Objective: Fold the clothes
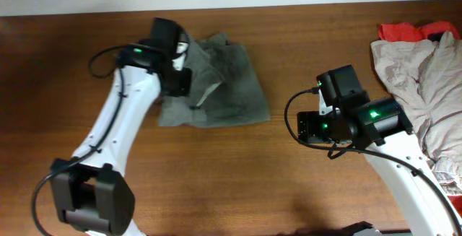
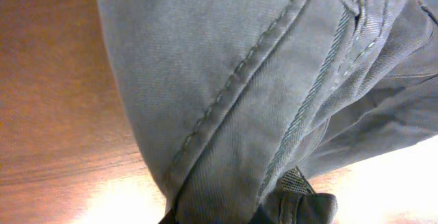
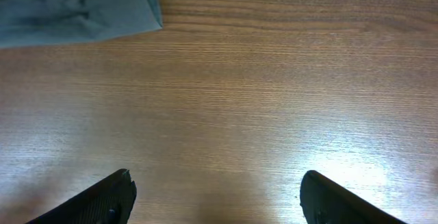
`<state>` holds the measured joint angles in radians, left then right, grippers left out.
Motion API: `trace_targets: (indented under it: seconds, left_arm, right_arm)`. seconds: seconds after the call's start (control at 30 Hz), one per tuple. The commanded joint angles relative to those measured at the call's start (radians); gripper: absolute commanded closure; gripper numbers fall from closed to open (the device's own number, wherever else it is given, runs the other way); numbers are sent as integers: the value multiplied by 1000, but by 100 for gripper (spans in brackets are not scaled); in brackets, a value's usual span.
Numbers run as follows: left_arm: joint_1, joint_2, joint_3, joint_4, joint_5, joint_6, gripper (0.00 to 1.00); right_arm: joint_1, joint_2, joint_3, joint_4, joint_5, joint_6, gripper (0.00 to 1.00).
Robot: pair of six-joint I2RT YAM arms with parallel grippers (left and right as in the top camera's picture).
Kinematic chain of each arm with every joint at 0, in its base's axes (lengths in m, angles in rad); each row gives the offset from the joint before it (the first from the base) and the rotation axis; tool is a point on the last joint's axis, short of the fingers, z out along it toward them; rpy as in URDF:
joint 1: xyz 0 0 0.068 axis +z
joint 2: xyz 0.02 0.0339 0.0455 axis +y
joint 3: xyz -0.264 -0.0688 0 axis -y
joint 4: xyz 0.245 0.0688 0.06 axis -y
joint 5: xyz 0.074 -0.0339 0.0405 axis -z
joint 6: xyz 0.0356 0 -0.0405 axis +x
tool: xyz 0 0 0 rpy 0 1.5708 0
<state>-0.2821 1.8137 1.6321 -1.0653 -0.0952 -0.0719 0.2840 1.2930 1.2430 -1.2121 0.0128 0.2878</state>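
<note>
Plainly, left gripper (image 1: pixel 186 84) clamped onto grey-olive shorts (image 1: pixel 224 84); right gripper (image 3: pixel 215 196) spread wide, holding nothing, over table (image 3: pixel 274 80)

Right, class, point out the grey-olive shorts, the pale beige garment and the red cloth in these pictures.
grey-olive shorts (image 1: pixel 231 84): overhead view, on their flat right-hand half.
pale beige garment (image 1: pixel 426 70): overhead view, on its crumpled middle.
red cloth (image 1: pixel 397 31): overhead view, on the left patch showing past the beige garment.

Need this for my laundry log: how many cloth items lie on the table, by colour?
Grey-olive shorts: 1
Pale beige garment: 1
Red cloth: 1
Total: 3
</note>
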Motion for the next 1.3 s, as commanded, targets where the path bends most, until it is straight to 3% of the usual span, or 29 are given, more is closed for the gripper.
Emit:
trace_targets:
  seconds: [0.0,0.27,0.5,0.7,0.9,1.03,1.17,1.27]
  left_arm:
    - [-53,7,21,19,-201,-42,99]
    - [-60,25,21,57,-223,-55,99]
    - [6,31,21,66,-61,-205,99]
    - [119,104,20,76,56,-242,99]
    - [231,210,20,95,55,-280,99]
    - [269,247,20,111,92,-283,99]
    - [277,249,20,122,103,-283,99]
    - [277,249,20,127,104,-284,99]
  right_arm:
    - [-3,-15,2,-5,-3,4,18]
    - [-3,-15,2,30,-46,4,18]
    - [-3,24,1,253,-131,-3,50]
    - [-3,113,1,305,-190,-4,50]
    - [-3,188,1,353,-209,-54,51]
    - [-3,248,1,452,-248,-97,69]
    - [-3,358,1,610,-250,-88,93]
    - [-3,456,1,725,-287,-89,96]
